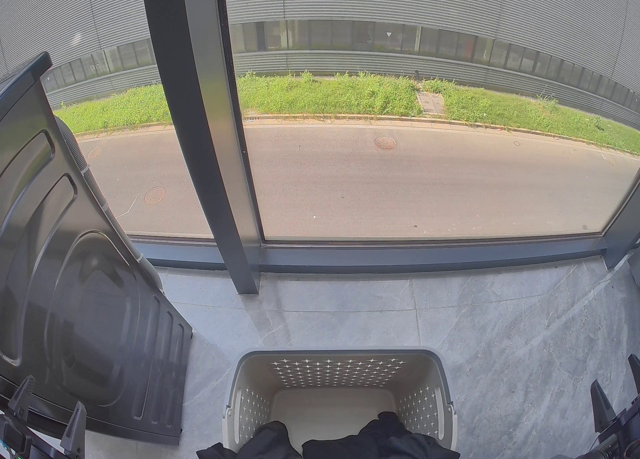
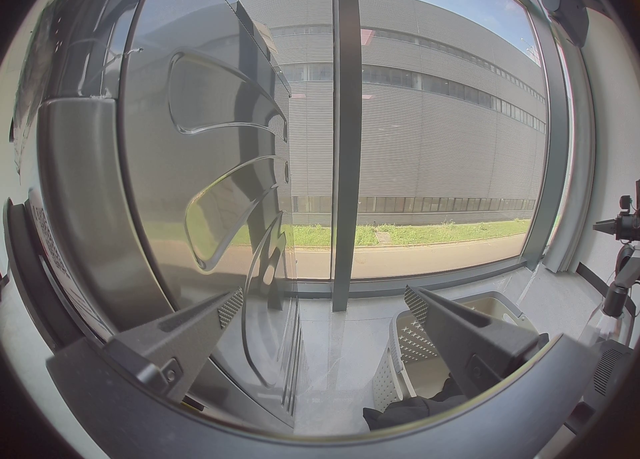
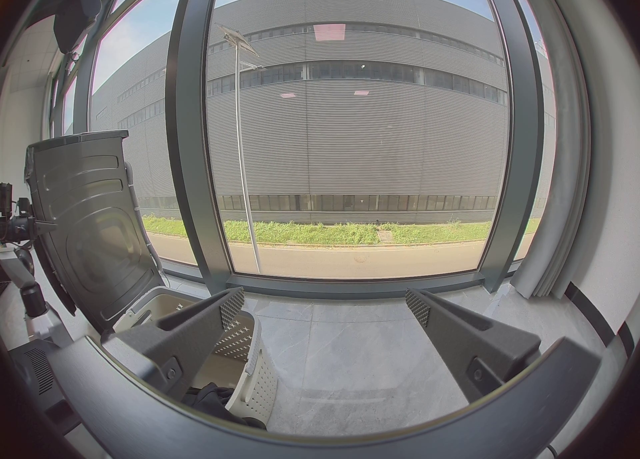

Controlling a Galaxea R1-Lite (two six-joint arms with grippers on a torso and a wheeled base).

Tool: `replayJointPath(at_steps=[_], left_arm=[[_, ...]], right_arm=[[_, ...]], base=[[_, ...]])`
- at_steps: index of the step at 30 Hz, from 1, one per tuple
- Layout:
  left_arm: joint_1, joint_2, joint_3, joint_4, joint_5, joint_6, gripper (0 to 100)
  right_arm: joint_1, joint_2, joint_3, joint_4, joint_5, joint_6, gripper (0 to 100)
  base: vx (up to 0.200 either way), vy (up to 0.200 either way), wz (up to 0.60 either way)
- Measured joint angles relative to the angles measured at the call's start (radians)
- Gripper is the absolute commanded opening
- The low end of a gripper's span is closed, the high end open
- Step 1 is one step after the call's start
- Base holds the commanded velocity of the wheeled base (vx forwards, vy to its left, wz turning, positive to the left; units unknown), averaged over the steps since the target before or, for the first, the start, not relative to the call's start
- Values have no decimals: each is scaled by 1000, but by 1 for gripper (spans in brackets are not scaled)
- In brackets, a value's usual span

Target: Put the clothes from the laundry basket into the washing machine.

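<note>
The beige laundry basket (image 1: pixel 333 354) stands on the floor right before me, with dark clothes (image 1: pixel 380 443) heaped at its near end. A dark grey ribbed panel of the washing machine (image 1: pixel 80 307) rises to the basket's left. My left gripper (image 1: pixel 52 407) is low beside that panel, open and empty. My right gripper (image 1: pixel 615 380) is off to the basket's right, open and empty too. The left wrist view has the machine (image 2: pixel 200 167) close up, the basket (image 2: pixel 400 347) and clothes (image 2: pixel 407 410) beyond. From the right wrist I see the basket (image 3: pixel 257 373), clothes (image 3: pixel 213 400) and machine (image 3: pixel 93 220).
A floor-to-ceiling window with a thick dark post (image 1: pixel 220 213) and low sill closes off the space behind the basket. Grey marble floor (image 1: pixel 520 347) lies bare to the basket's right. A white wall (image 3: pixel 600 247) with a dark skirting stands farther right.
</note>
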Motion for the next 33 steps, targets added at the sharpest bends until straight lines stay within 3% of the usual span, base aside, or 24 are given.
replayJointPath(at_steps=[4,33], left_arm=[[0,0,0,1,0,0,100],[0,0,0,2,0,0,100]], right_arm=[[0,0,0,0,0,0,100],[0,0,0,0,0,0,100]], base=[[0,0,0],[-200,0,0]])
